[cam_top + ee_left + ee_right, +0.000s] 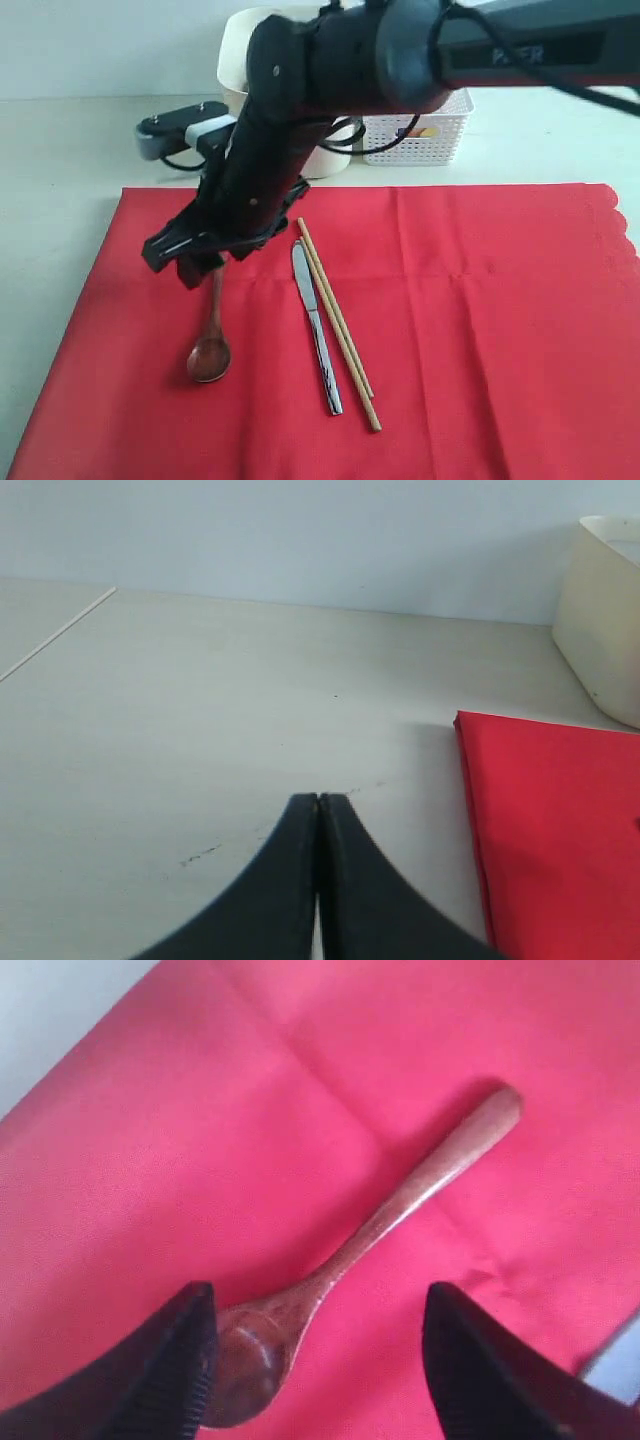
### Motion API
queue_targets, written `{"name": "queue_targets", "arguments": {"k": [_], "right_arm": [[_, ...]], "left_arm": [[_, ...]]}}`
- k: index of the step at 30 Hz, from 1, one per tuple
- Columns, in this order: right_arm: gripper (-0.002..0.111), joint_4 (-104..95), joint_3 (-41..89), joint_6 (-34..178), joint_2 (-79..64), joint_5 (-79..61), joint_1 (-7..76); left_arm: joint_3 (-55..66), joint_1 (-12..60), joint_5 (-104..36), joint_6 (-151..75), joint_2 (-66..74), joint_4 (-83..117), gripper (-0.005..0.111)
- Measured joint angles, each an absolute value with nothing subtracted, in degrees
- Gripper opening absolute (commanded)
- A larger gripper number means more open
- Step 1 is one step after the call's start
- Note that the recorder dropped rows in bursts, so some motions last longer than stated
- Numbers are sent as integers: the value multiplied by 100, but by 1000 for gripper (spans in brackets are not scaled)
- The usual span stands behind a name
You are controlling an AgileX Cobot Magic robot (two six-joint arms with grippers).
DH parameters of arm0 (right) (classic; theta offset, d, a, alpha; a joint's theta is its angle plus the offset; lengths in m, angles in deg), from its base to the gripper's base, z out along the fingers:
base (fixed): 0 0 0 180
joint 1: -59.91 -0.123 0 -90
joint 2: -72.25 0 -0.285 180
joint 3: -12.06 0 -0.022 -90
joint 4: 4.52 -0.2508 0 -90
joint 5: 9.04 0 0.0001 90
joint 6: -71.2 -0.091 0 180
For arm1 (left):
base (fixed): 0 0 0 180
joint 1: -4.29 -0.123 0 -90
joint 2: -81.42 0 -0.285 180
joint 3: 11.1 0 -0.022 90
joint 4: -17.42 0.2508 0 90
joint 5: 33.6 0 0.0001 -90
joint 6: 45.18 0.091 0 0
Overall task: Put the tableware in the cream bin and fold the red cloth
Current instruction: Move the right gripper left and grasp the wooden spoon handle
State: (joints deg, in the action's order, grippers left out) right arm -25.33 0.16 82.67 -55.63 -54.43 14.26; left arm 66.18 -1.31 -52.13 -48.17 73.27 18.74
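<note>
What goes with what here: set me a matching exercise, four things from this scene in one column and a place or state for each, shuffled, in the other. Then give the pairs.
Column 1
1. wooden spoon
2. steel knife
3. cream bin
4. left gripper

Column 2
A. shut, over the bare table
B. on the red cloth, between the wooden spoon and the chopsticks
C. under the open right gripper
D. beyond the cloth's far edge, next to the white basket

Pairs: 1-C, 2-B, 3-D, 4-A
</note>
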Motion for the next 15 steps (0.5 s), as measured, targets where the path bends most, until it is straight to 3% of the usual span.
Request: {"name": "queue_targets", "arguments": {"k": [15], "right_arm": [[58,-1951,16,7531,-6334,-4875,1272]], "left_arm": [[6618,-131,-5213,-4817,7327,1874,1]]}}
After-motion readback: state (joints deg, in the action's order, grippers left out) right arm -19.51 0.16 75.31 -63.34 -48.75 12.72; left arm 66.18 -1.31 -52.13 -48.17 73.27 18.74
